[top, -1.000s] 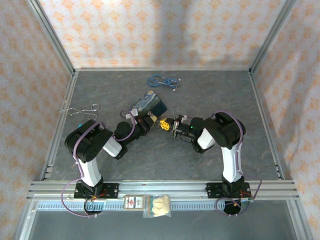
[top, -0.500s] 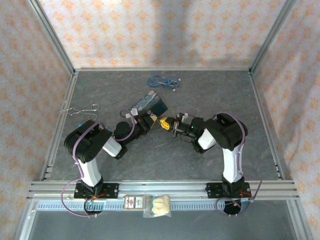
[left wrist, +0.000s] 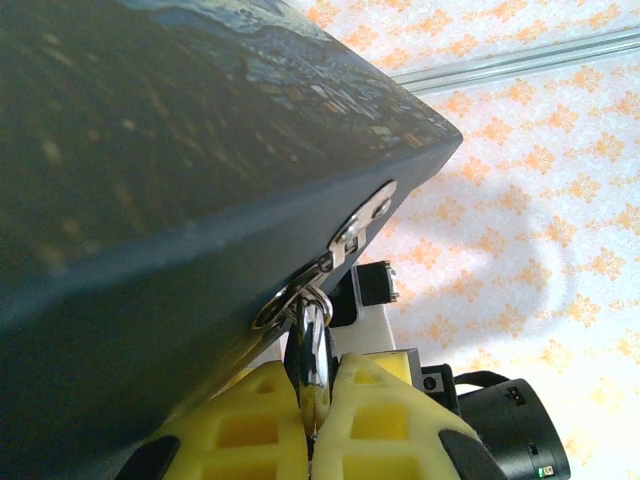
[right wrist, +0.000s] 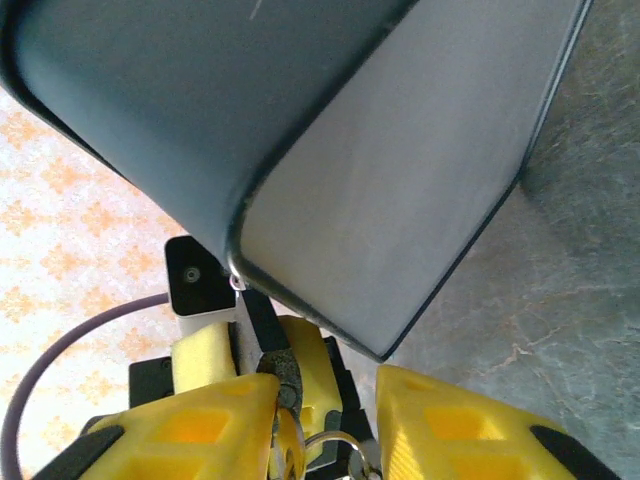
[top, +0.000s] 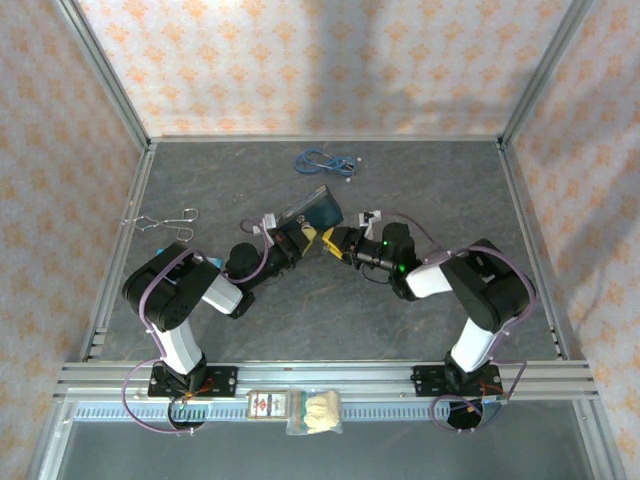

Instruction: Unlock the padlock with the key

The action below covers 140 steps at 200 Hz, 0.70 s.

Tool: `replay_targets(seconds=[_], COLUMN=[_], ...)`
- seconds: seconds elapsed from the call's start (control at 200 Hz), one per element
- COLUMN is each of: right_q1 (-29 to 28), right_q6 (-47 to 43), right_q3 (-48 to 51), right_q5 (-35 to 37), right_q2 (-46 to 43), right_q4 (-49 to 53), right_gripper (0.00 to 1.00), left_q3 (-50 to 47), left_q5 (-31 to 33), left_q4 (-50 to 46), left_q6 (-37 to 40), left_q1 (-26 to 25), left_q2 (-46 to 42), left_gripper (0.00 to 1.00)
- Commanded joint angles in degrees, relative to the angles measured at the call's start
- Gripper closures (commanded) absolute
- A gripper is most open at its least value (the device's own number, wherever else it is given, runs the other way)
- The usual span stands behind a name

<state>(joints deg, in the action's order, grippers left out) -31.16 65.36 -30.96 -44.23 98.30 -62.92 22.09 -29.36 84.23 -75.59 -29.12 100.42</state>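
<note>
Grey marbled table, silvery looped padlock

A dark blue-and-yellow painted tin box hangs tilted over the middle of the grey marbled tabletop. A coiled blue cable lies beyond it. Silver wire tongs lie near the left edge.

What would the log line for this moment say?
left gripper: shut on padlock at tin hasp | right gripper: close opposite, grip unclear
</note>
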Motion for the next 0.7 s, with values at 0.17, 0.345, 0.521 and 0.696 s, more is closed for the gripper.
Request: replay_targets(seconds=[0.17,0.345,0.521,0.696], right_q1=[-0.05,-0.04,-0.19,-0.15], right_q6=[-5.52,-8.96,-9.46,-10.76], right_q3=[-0.41,1.59,3.9,7.01], right_q5=[5.2,7.23,6.96,9.98], right_q2=[-4.44,-8.84,-10.96,-13.89], right_q4=[3.34,8.76,8.67,10.62], right_gripper=[0.52,0.45,0.43,0.36], left_q3=[1.27,2.95,4.92,6.07], left_q5=[-4.91,-1.96,0.71,5.38], left_q4=[-1.97,-8.72,-13.84,-18.94], left_q6=[-0.52,-0.2,0.14,0.78], left_q1=[-3.33,-3.34,-3.4,-3.64], left_q2=[-2.6,-3.1,-3.64,-5.02], left_gripper=[1.0,1.0,1.0,1.0])
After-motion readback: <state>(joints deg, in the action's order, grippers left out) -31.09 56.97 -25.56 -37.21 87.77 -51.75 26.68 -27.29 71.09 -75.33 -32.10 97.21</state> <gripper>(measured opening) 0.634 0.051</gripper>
